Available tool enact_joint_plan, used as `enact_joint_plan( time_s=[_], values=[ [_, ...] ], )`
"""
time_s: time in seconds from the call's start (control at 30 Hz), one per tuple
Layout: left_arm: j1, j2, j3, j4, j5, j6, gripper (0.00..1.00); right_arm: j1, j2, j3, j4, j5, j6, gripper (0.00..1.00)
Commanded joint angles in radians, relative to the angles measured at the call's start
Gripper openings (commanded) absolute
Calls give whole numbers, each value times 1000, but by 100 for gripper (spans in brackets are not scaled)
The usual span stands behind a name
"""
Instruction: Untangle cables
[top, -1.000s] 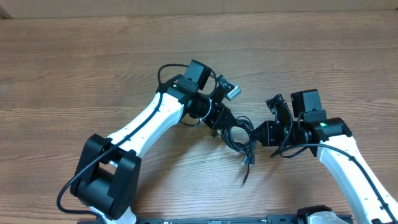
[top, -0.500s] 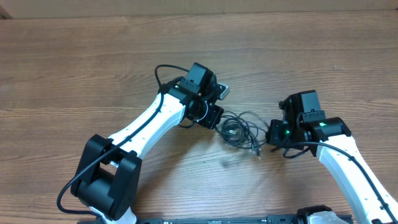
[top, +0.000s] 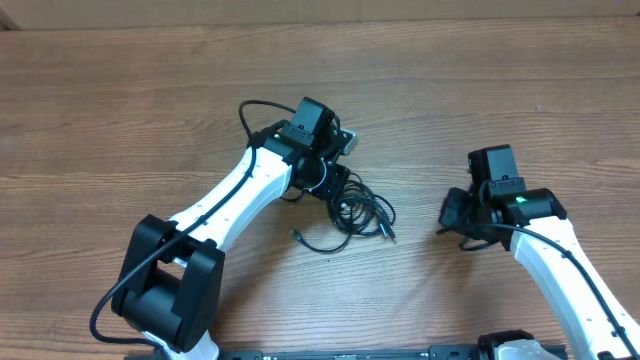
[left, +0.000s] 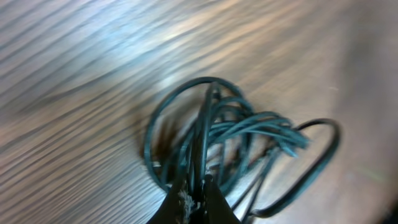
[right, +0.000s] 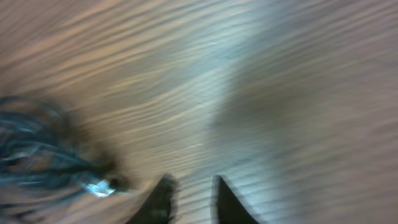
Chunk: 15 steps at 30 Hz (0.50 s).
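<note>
The cables are a loose tangle of thin black cords on the wooden table, just right of my left gripper. One end with a small plug trails to the lower left. In the left wrist view the coils run straight into my left gripper, which is shut on a few strands. My right gripper is apart from the tangle, to its right. In the blurred right wrist view its fingers stand slightly open and empty, with the cables and a silver-tipped plug at the left edge.
The wooden table stretches all round both arms. A thick black cable fixed to the left arm loops above its wrist. The arm bases stand at the near edge.
The right gripper has let go of the cables and drawn back to the right. The left gripper has pulled the tangle left, and the bundle now lies slack on the table.
</note>
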<state>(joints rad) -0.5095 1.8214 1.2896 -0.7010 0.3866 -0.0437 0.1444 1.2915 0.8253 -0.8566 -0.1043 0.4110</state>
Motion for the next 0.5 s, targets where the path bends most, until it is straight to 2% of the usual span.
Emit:
enact_joint_plan(
  time_s=[0.0,0.07,0.13,0.47],
  values=[
    [-2,-17,20,24,266,140,4,-1,2,12,27,-270,-187,36],
    [-1,-17,24,28,380,209,4,-1,2,12,42,-309,-209,45],
    [3,-17,30,26,449,248,4,-1,2,12,52,-308,-208,46],
    [29,-17,37,28,570,251,4,-1,2,12,61,-331,-224,45]
  ],
)
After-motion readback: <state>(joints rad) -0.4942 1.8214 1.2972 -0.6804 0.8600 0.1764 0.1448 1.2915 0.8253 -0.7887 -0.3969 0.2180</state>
